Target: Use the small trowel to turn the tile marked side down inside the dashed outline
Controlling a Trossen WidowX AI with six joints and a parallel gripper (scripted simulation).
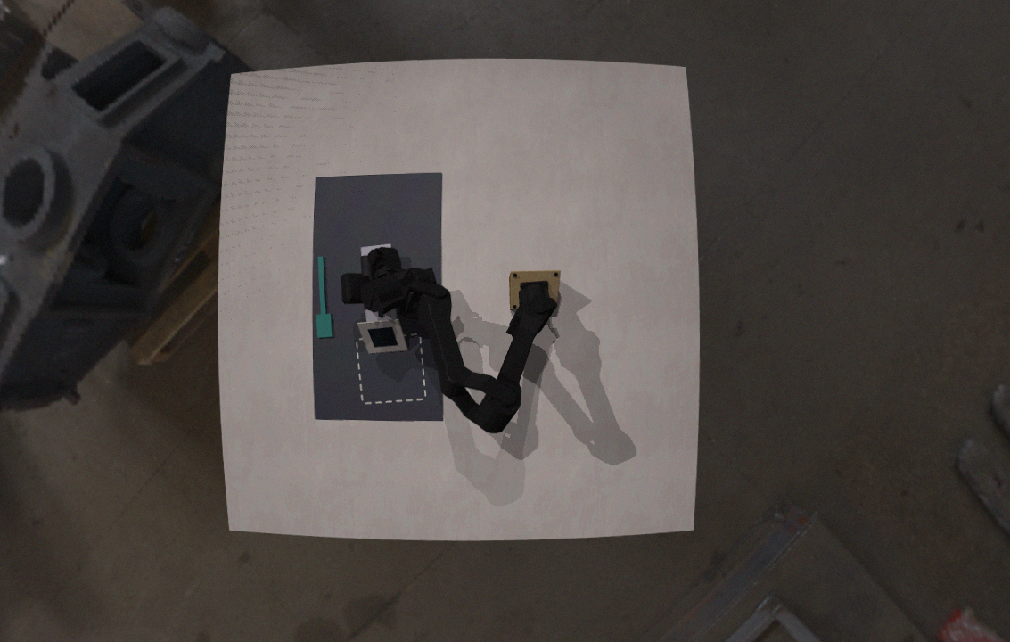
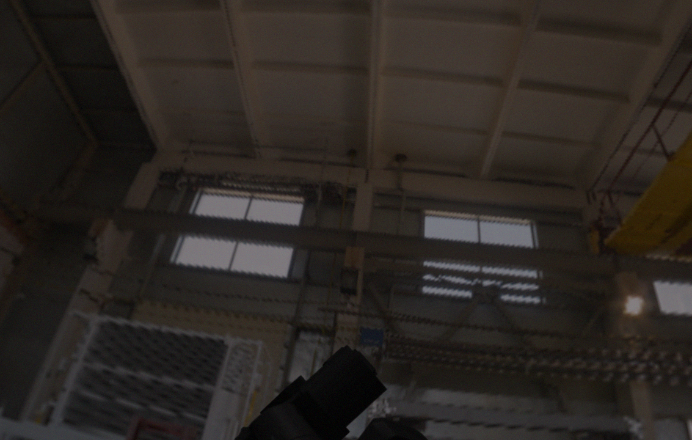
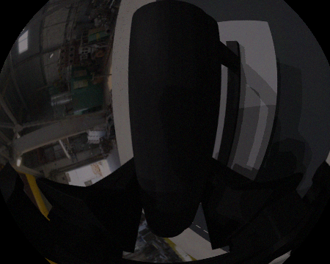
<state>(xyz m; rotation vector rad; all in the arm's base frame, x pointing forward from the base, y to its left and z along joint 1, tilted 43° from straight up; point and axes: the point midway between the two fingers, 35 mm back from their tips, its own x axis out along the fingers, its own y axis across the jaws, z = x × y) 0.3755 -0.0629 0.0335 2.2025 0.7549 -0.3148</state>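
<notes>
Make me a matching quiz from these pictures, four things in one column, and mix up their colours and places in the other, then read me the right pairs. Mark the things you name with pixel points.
Things:
1. Tile (image 1: 382, 336)
2. Paddle (image 1: 324, 325)
3. Base plate (image 1: 514, 287)
4. Outline (image 1: 394, 400)

Colours and places:
A. Tan, under the arm's foot, off the mat (image 1: 376, 207)
B. White dashes on the mat
C. Light border around a dark square
D. Green, lying along the mat's edge farthest from the arm's foot

Right pairs: 1-C, 2-D, 3-A, 4-B
</notes>
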